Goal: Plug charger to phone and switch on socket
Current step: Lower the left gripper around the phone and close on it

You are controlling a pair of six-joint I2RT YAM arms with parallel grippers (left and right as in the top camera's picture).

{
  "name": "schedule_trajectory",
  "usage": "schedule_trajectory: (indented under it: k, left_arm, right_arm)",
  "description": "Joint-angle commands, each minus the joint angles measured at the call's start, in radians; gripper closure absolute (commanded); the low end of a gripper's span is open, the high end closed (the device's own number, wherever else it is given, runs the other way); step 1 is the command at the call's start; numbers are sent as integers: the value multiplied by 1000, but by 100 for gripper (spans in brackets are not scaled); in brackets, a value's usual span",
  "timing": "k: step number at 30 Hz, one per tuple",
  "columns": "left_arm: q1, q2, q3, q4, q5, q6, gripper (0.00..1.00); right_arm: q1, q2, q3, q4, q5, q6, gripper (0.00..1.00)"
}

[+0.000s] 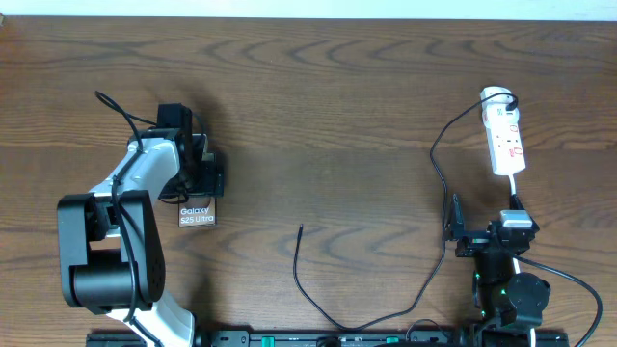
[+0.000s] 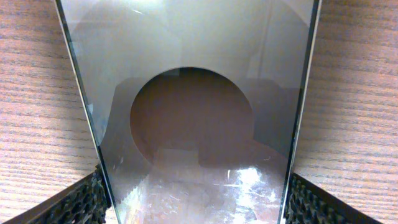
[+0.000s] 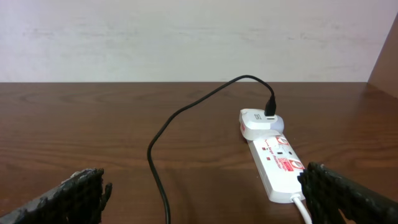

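My left end effector (image 2: 196, 202) straddles the phone (image 2: 199, 93) on the desk (image 2: 37, 93), pads (image 2: 78, 202) at both edges; grip unclear. I'd squeeze evenly, keeping it flat. My right end effector (image 3: 208, 193) gapes empty near the socket (image 3: 277, 162).

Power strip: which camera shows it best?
Right wrist: the power strip lies close ahead, with its red marks and the plugged-in black cable clear. Overhead shows it small, far right. Left wrist shows none of it, just the phone.
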Motion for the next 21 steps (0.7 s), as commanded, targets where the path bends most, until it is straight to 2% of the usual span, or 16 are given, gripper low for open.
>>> schedule_trajectory:
  k: [1,21]
  left_arm:
    - [2,22,-42,-14,5,7,15]
    - [2,29,-55,-2,5,7,15]
  right_arm:
    - [5,-6,-1,-4,0,-8,1]
    - [5,-6,-1,-4,0,-8,1]
